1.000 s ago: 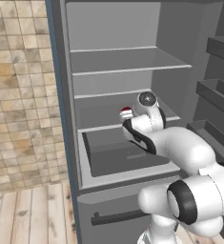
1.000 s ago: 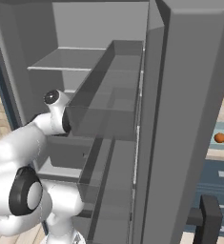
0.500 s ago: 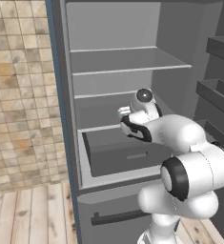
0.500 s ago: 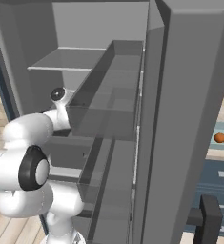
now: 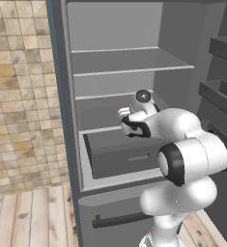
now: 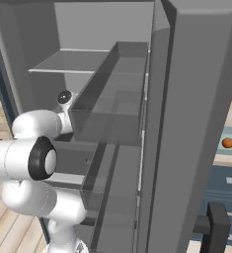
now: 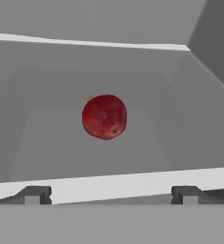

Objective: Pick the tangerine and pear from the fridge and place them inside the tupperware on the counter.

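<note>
Pincer (image 7: 107, 194) spread wide, facing the pear (image 7: 104, 116) inside the fridge (image 5: 115, 62)

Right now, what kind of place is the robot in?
A rendered kitchen, most likely. The open fridge has shelves and a drawer, with a pear inside; a stone counter sits over blue drawers, and the wall is tiled.

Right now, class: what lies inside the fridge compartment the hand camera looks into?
Inside the fridge, one dark red pear sits on the grey floor, ahead of the open hand. Its underside and anything behind it are hidden.
</note>
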Motion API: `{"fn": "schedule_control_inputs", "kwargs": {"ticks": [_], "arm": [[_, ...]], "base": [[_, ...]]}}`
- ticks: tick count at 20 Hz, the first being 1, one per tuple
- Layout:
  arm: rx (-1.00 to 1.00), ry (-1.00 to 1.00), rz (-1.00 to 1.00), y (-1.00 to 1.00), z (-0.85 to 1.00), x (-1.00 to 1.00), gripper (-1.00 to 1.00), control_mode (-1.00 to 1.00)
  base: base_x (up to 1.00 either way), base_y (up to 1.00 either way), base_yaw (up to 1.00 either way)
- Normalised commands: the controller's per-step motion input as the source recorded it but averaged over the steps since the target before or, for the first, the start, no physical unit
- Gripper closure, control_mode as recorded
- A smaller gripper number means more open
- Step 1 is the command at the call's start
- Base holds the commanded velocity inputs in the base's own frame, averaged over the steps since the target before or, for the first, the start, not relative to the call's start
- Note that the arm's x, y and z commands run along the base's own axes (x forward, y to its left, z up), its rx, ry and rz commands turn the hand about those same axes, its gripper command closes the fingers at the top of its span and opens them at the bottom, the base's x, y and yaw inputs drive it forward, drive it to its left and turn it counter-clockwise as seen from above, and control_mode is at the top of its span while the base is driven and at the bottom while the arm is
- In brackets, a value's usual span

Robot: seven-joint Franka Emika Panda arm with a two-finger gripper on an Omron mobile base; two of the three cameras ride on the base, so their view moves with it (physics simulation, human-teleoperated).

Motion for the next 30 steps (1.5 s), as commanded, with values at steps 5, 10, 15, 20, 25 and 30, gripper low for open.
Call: {"fn": "schedule_control_inputs", "kwargs": {"ticks": [5,10,15,20,25,30], "arm": [[0.00,0.03,0.00,0.00,-0.18,0.31,-1.00,-1.00],[0.00,0.02,0.00,0.00,-0.16,0.37,-1.00,-1.00],[0.00,0.01,0.00,0.00,-0.16,0.36,-1.00,-1.00],[0.00,0.02,0.00,0.00,-0.20,0.34,-1.00,-1.00],[0.00,0.00,0.00,0.00,-0.22,0.35,-1.00,-1.00],[0.00,0.00,0.00,0.00,-0.12,0.41,-1.00,-1.00]], "base": [[0.00,0.00,0.00],[0.00,0.00,0.00],[0.00,0.00,0.00],[0.00,0.00,0.00],[0.00,0.00,0.00],[0.00,0.00,0.00]]}}
